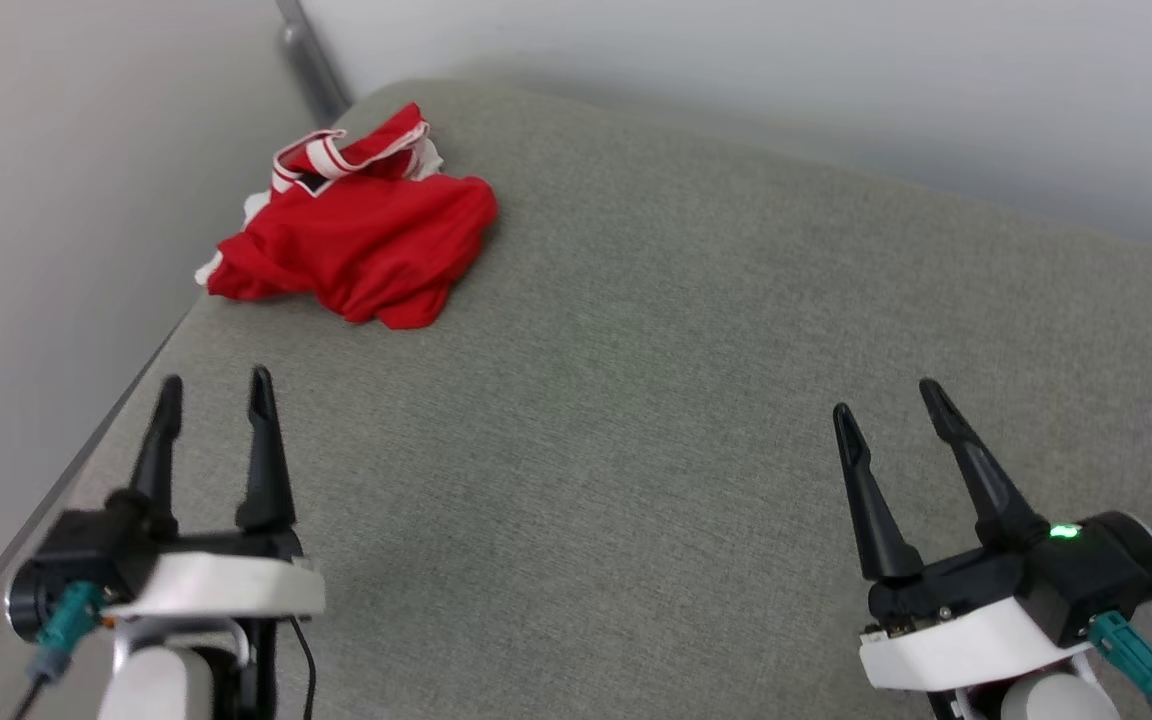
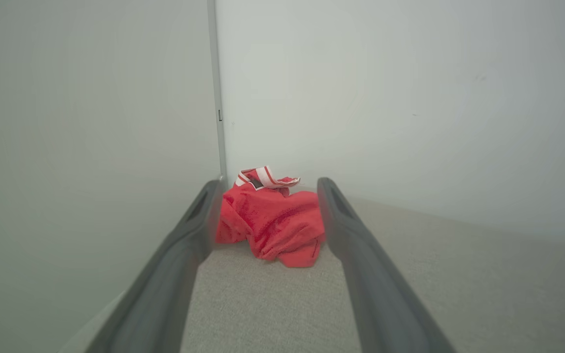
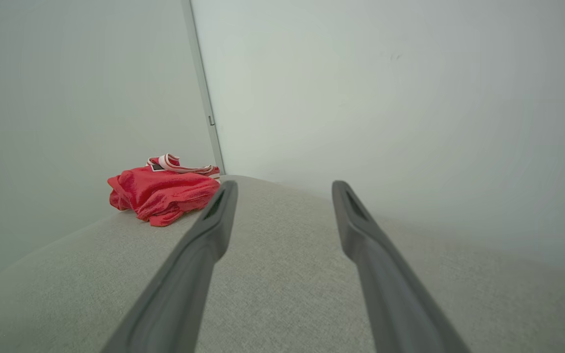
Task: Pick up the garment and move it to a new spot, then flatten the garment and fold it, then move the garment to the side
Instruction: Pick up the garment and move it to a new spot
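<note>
Garment (image 1: pixel 366 245) crumpled in a heap at the far left corner of the bench (image 1: pixel 636 400), striped collar trim on top. Left gripper (image 1: pixel 215 382) by the near left edge, jaws apart, empty, pointing at the heap. Right gripper (image 1: pixel 884 398) near right, jaws apart, empty. Both well apart from the garment.

We cannot read the front of the crumpled garment (image 1: pixel 356 235); blurred fingers (image 2: pixel 361 260) of the left gripper (image 2: pixel 269 186) cover its edges.

Bare lab: fabric surface (image 1: pixel 656 420), blank walls (image 1: pixel 46 200)
</note>
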`<state>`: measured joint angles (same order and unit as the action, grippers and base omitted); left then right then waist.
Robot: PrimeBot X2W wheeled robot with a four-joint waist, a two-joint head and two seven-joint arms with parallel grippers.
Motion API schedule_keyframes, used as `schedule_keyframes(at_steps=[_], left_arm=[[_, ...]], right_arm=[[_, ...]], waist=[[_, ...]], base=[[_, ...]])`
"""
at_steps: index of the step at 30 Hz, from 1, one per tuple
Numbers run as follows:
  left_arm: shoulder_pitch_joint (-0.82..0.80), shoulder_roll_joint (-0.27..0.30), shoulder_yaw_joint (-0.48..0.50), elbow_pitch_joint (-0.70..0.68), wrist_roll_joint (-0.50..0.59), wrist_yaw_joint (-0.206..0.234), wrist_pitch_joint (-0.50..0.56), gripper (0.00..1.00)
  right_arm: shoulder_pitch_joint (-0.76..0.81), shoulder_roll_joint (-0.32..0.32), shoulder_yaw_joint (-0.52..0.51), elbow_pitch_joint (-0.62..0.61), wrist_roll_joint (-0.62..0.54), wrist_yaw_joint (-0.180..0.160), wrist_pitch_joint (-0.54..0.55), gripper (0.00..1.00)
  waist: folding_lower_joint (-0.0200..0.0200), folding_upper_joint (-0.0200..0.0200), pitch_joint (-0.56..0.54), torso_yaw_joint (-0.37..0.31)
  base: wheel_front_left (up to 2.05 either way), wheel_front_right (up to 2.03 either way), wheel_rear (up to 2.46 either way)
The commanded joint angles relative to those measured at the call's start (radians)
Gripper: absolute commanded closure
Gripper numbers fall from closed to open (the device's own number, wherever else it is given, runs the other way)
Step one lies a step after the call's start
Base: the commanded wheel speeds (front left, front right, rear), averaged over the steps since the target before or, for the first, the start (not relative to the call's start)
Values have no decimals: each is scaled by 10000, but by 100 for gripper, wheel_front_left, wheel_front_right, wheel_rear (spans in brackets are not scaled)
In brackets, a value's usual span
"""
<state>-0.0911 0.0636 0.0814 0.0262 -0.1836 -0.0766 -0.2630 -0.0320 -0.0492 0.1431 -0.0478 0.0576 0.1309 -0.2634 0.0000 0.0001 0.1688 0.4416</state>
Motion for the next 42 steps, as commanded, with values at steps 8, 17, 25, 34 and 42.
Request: schedule_keyframes(at_steps=[8, 17, 25, 34, 42], left_arm=[[-4057, 2319, 53, 2070, -1588, -520, 1774, 0], [-7603, 5249, -805, 3898, -4317, -532, 7300, 0], [-8615, 6644, -1758, 5123, -6063, -535, 9869, 0], [-8809, 6679, -2303, 6213, -6933, -527, 10932, 0], [-8612, 6509, -2712, 6292, -7326, -540, 10311, 100]], right_arm=[[-713, -20, 32, -704, -803, -3, -21, 0], [-1225, -13, -22, -1409, -837, -3, 16, 0], [-1309, -14, 110, -1636, -896, -3, 21, 0], [-1227, -21, 77, -1722, -884, -4, 31, 0], [-1318, -24, -20, -1592, -902, -6, 24, 0]], waist=[[0, -1, 2590, -1471], [0, -1, 4268, -2376], [0, -1, 5068, -2972], [0, -1, 5573, -3199], [0, -1, 5460, -3048]], base=[[0, 0, 0], [0, 0, 0], [0, 0, 0], [0, 0, 0], [0, 0, 0]])
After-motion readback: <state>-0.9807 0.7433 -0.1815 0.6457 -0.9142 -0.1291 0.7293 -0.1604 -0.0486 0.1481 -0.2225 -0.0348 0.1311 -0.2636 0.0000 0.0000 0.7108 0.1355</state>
